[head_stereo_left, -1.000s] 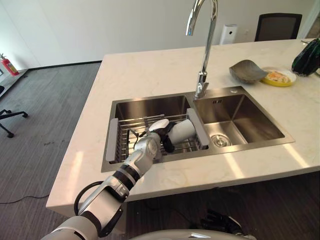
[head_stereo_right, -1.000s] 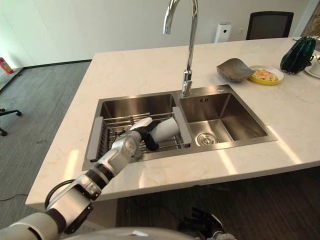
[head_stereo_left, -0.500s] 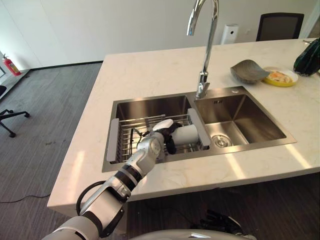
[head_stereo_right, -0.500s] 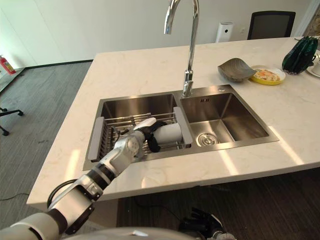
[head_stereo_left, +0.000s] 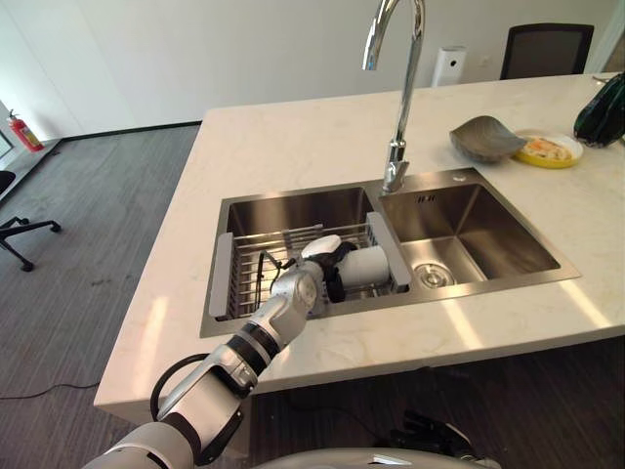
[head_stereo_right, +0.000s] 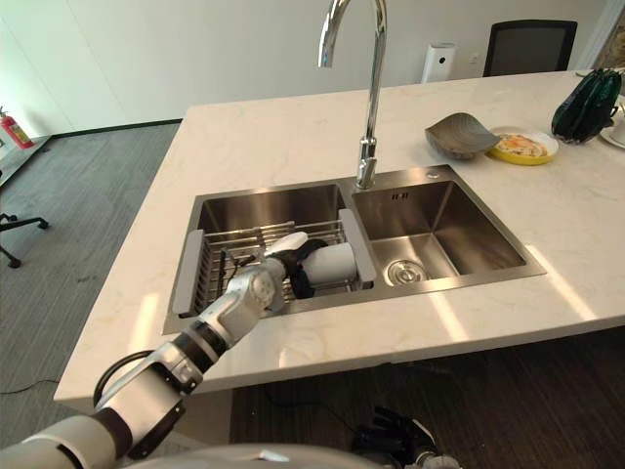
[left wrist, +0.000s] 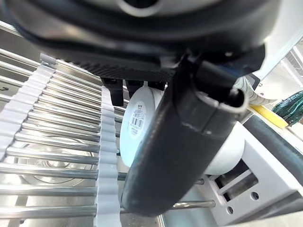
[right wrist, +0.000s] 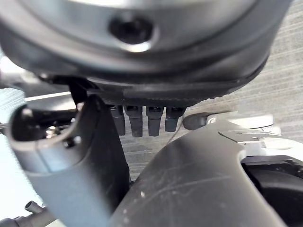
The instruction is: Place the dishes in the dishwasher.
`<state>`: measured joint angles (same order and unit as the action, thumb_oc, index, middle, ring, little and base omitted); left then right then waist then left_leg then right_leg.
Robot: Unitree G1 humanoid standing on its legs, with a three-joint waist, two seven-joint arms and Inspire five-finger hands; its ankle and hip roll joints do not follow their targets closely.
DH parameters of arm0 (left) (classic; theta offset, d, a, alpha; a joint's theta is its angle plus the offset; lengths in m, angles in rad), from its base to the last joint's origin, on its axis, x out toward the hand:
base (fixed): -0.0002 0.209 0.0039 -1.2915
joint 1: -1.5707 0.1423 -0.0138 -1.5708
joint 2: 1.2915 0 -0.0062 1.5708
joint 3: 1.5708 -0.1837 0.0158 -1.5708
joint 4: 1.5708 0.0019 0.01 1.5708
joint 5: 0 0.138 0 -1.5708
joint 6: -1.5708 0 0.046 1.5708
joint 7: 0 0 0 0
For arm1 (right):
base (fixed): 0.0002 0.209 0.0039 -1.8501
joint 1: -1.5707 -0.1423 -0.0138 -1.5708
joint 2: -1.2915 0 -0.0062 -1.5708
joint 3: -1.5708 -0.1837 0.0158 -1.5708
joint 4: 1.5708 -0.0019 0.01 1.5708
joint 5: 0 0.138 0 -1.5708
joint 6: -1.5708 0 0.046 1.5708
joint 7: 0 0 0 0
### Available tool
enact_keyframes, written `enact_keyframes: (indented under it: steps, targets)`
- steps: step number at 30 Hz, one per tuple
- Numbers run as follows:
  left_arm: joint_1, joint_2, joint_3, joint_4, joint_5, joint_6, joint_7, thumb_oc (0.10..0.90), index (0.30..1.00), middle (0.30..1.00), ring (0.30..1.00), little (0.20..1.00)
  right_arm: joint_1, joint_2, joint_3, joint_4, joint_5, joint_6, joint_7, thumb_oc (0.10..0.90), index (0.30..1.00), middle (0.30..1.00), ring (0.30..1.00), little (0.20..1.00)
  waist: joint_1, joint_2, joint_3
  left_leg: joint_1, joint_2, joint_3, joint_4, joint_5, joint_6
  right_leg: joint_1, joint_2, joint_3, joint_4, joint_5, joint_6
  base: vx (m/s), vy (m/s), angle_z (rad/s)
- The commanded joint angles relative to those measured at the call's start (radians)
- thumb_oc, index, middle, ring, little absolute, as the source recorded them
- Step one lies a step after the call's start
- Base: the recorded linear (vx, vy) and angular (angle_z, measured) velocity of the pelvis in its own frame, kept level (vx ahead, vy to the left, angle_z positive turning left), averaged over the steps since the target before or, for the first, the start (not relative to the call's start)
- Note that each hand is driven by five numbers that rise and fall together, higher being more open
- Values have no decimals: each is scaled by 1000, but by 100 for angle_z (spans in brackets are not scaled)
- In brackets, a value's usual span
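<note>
A white cup (head_stereo_left: 368,266) lies on its side at the right end of the wire rack (head_stereo_left: 249,278) in the sink's left basin. Its base with a sticker (left wrist: 141,118) faces my left hand. My left hand (head_stereo_left: 308,281) reaches into the basin from the near side. Its dark fingers are spread open round the cup's base end and the white-covered back of the hand is on top. My right hand (head_stereo_left: 430,435) hangs low beside the counter, fingers relaxed.
A tall faucet (head_stereo_left: 400,98) rises behind the divider between the two basins. The right basin (head_stereo_left: 488,239) has a drain. On the counter at the back right sit a grey bowl (head_stereo_left: 483,139), a yellow plate (head_stereo_left: 549,151) and a dark green object (head_stereo_left: 601,107).
The cup has tipped from slanting upward to lying flat on the rack, with my left hand still round it. The view has shifted slightly.
</note>
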<state>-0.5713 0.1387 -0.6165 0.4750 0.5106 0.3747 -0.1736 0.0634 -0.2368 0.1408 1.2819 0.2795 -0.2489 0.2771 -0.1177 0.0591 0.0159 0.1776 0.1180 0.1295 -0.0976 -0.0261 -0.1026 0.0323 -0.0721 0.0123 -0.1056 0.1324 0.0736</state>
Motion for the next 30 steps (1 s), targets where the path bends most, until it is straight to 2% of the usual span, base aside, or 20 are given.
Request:
enact_keyframes:
  steps: [1,3,4,5,6,14,20,25,30]
  targets:
    - [-198,-85,-22,74,16,-55,30,800,900,900,900,900,-19,-18,17,55,20,-16,35,800,900,900,900,900,-25,27,19,-26,19,-7,10,14,-58,78,-17,-16,18,-139,32,0,0,0]
    - [-197,-84,-31,64,22,-57,16,800,900,900,900,900,-22,-19,14,58,20,-16,36,800,900,900,900,900,-26,28,19,-26,19,-6,10,14,-58,78,-17,-18,18,-139,32,0,0,0]
    - [-196,-81,-34,58,27,-58,1,579,568,568,568,568,-21,-19,13,58,20,-16,37,800,900,900,900,900,-26,28,19,-26,19,-6,10,13,-57,78,-17,-19,18,-138,32,0,0,0]
    - [-196,-81,-34,58,27,-58,1,579,568,568,568,568,-21,-19,13,58,20,-16,37,800,900,900,900,900,-26,28,19,-26,19,-6,10,13,-57,78,-17,-19,18,-138,32,0,0,0]
    - [-195,-82,-35,57,26,-58,-5,400,300,300,300,300,-21,-19,12,61,19,-16,35,800,900,900,900,900,-27,29,19,-26,18,-7,10,13,-57,78,-18,-19,18,-138,32,0,0,0]
    - [-192,-74,-57,60,34,-96,-25,400,300,300,300,300,-17,-19,17,62,16,-20,39,800,900,900,900,900,-28,27,16,-24,17,-8,10,11,-56,82,-16,-17,18,-140,30,0,0,0]
    - [-190,-25,-64,-5,12,-163,-7,400,300,300,300,300,-14,-19,24,66,-4,-17,31,800,900,900,900,900,-27,22,11,-21,18,-4,10,8,-56,83,-17,-17,18,-141,34,0,0,0]
    - [-175,28,14,-103,-96,-212,92,400,300,300,300,300,-7,-12,28,67,-16,-14,20,800,900,900,900,900,-21,15,5,-21,18,-4,10,8,-56,84,-18,-22,18,-142,36,0,0,0]
    - [-150,96,117,-265,-192,-298,200,400,300,300,300,300,-1,-6,24,65,-17,-9,24,800,900,900,900,900,-20,8,3,-21,17,-3,10,3,-58,87,-19,-28,18,-147,38,0,0,0]
